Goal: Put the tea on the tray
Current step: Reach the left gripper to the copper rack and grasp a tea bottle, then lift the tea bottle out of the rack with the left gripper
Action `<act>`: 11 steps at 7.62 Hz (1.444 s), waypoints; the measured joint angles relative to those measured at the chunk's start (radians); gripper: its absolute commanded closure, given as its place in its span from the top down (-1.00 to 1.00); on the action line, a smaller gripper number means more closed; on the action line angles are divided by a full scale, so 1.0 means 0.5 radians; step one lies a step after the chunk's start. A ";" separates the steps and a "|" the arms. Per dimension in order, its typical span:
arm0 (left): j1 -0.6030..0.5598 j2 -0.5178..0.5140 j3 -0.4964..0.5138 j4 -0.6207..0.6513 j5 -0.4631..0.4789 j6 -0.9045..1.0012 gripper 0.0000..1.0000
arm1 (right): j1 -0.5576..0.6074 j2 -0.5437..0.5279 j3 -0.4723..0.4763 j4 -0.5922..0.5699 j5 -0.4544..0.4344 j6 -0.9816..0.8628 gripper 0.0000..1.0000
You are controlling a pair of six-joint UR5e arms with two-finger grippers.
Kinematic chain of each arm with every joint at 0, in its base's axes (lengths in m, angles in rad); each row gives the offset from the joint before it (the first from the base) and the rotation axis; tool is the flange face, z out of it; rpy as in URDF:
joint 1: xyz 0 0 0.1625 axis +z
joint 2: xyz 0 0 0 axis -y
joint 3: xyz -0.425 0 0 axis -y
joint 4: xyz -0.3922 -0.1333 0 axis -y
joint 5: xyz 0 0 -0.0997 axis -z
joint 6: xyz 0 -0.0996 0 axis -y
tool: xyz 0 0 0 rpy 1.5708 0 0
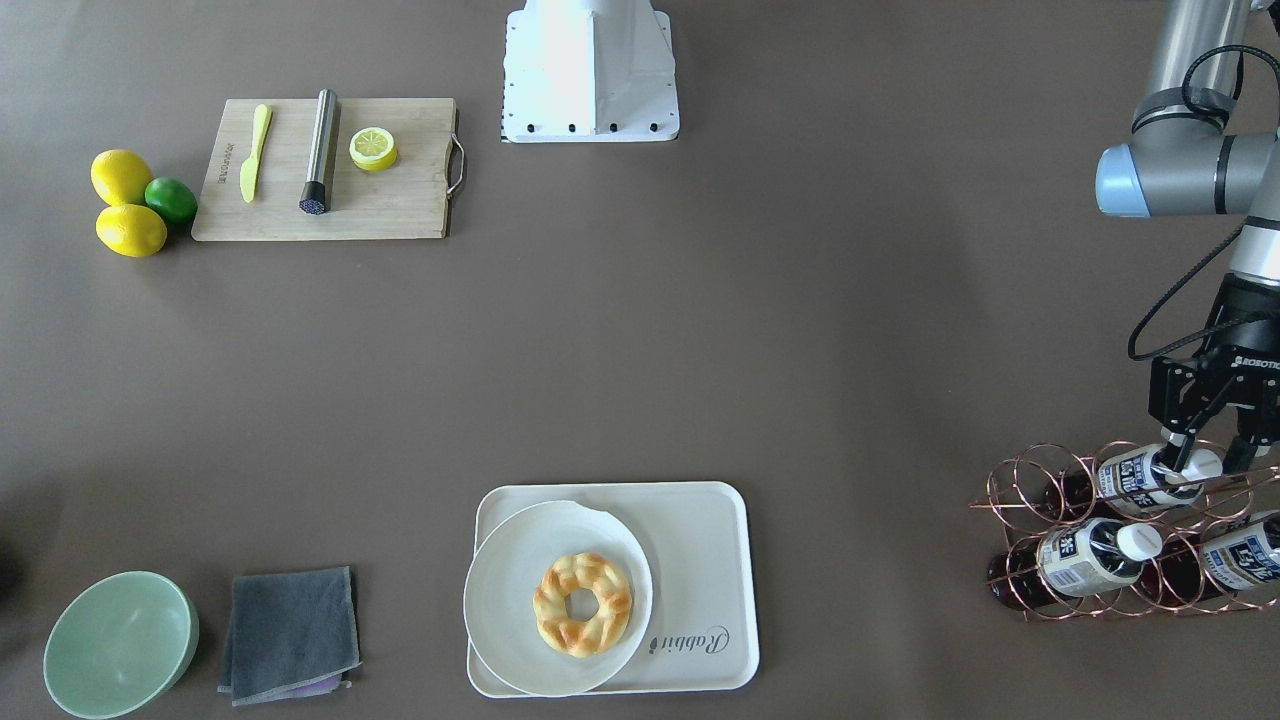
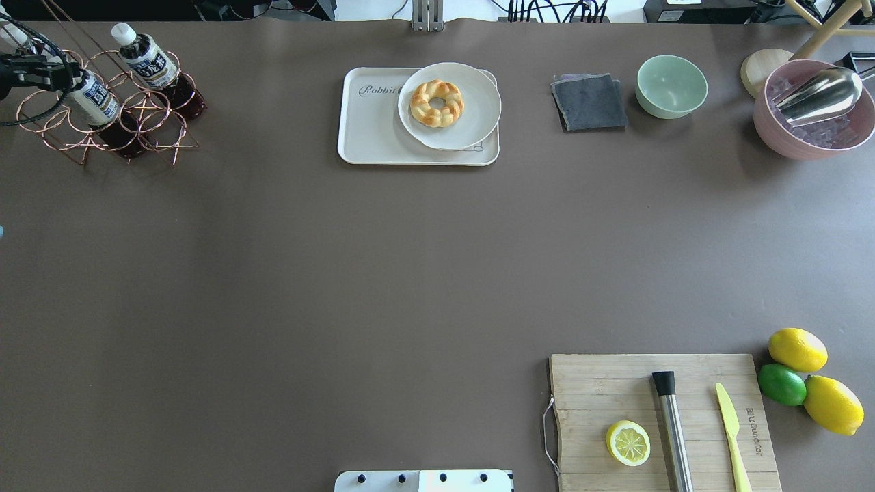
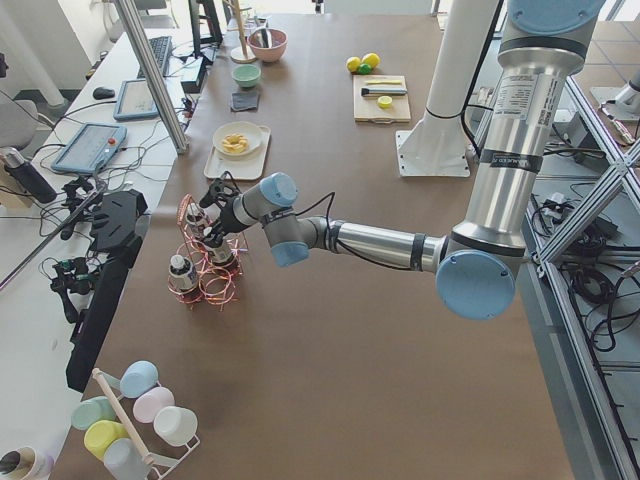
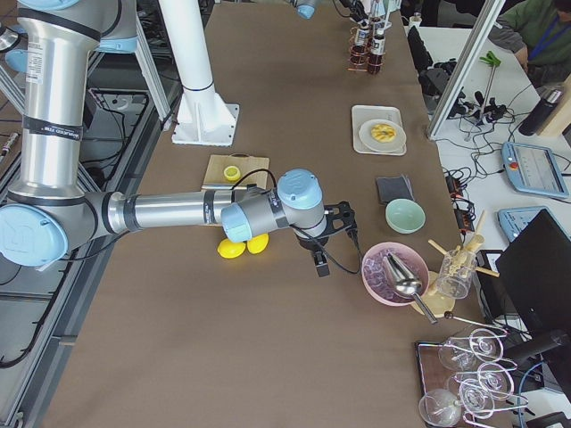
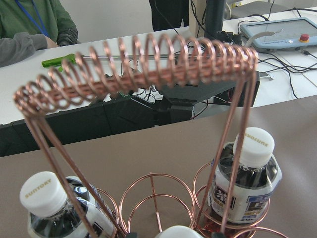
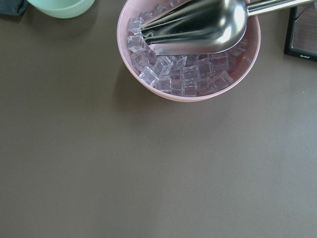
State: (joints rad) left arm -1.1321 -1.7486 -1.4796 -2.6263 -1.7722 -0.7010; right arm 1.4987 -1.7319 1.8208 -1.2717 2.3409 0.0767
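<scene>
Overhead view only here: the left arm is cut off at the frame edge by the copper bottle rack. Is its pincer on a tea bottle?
Observer: The front-facing view shows the left pincer straddling the cap end of the top tea bottle, jaws apart. The bottle lies in the rack.
Operator: And the right arm? I see none of it.
Observer: The exterior right view shows the right pincer hanging beside the pink ice bowl. Whether it is open or shut, I cannot tell.
Operator: How many bottles are racked?
Observer: Three. A second bottle and a third bottle lie below the top one.
</scene>
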 measured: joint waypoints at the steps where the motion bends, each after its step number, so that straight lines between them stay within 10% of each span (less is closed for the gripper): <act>1: 0.000 -0.002 0.004 0.000 0.000 -0.002 -0.73 | 0.000 0.000 0.000 0.000 0.000 0.000 1.00; 2: 0.000 -0.003 0.004 0.000 -0.001 -0.004 -1.00 | 0.000 0.000 0.000 0.000 0.000 0.000 1.00; 7: -0.025 0.010 -0.050 0.005 -0.052 -0.005 -1.00 | 0.000 0.000 0.000 0.001 0.003 0.000 1.00; 11: -0.414 0.017 -0.253 0.220 -0.573 0.013 -1.00 | 0.001 -0.003 0.000 0.000 0.003 -0.001 1.00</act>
State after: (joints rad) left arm -1.3392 -1.7399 -1.6061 -2.5164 -2.0585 -0.6945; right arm 1.4991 -1.7333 1.8208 -1.2717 2.3424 0.0764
